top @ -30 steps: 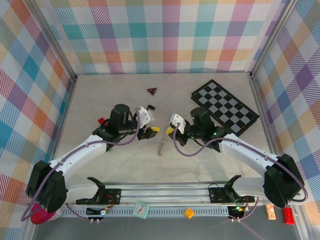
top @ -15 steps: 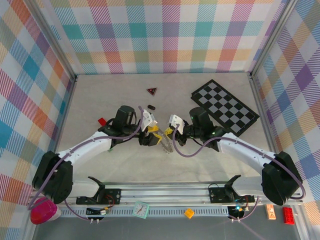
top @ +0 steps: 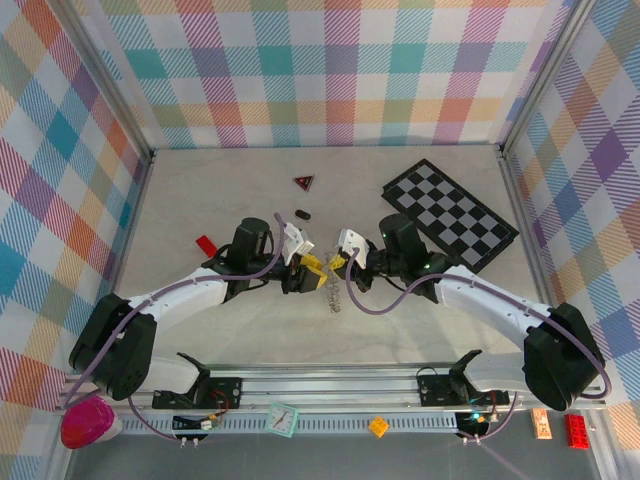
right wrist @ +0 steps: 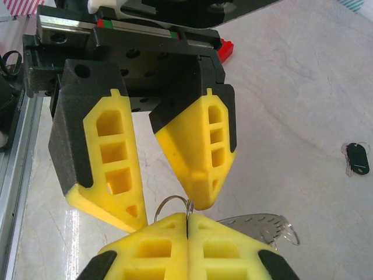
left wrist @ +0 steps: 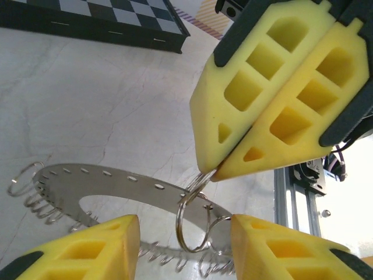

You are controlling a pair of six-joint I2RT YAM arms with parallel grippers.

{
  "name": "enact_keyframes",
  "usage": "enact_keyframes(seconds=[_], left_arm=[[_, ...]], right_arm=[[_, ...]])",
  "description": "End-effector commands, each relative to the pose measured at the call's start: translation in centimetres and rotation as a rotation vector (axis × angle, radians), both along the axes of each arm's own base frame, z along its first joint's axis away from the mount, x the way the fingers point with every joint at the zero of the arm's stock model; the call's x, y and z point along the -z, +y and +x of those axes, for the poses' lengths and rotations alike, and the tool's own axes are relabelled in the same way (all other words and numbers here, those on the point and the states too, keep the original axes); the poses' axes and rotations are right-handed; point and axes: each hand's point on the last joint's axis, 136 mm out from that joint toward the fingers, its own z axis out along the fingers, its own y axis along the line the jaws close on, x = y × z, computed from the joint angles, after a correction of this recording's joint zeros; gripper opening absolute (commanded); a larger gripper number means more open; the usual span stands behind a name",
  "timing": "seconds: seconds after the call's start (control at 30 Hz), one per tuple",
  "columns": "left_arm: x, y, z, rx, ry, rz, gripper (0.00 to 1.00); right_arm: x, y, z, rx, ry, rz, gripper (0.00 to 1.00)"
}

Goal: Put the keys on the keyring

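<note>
1. The table is boxed by plaid walls on 3 sides and by a metal rail along its near edge. The 2 arms meet near the middle, with bare surface to the left, behind them and toward the rail.
2. The left gripper and the right gripper face each other tip to tip, almost touching. The keyring lies just on their near side, about mid-table.
3. The right gripper is pinched tight on a thin wire loop at the keyring's edge. The left gripper's fingers stand apart, astride that same loop.
4. A chequered board lies behind the right arm. A dark red triangle and a small black oval piece lie behind the grippers. A red block sits behind the left arm. All 4 are apart from the keyring.
5. From above, the keyring reads as a small grey tangle. The left wrist view resolves it as a flat curved band pierced by a row of holes, with the keys fringing it like small wire coils.
6. The right wrist view shows the closed pads meeting on the wire. Whether the band rests flat cannot be told.
</note>
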Motion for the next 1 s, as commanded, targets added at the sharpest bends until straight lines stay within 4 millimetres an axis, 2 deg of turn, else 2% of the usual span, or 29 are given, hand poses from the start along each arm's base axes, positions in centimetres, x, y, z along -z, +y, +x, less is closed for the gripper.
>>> enact_keyframes(seconds=[0.0, 0.57, 0.97], left_arm=[[-0.7, -0.3, -0.6, 0.039, -0.03, -0.049, 0.43], [-2.6, -0.5, -2.0, 0.093, -0.135, -0.104, 0.33], [-1.9, -1.1, -4.2, 0.188, -0.066, -0.113, 0.29]], right_arm=[[-1.5, 0.8, 0.1, -0.033, -0.029, 0.047, 0.0], [-1.4, 0.8, 0.2, -0.029, -0.016, 0.043, 0.0], [-1.5, 0.9, 0.1, -0.03, -0.01, 0.051, 0.0]])
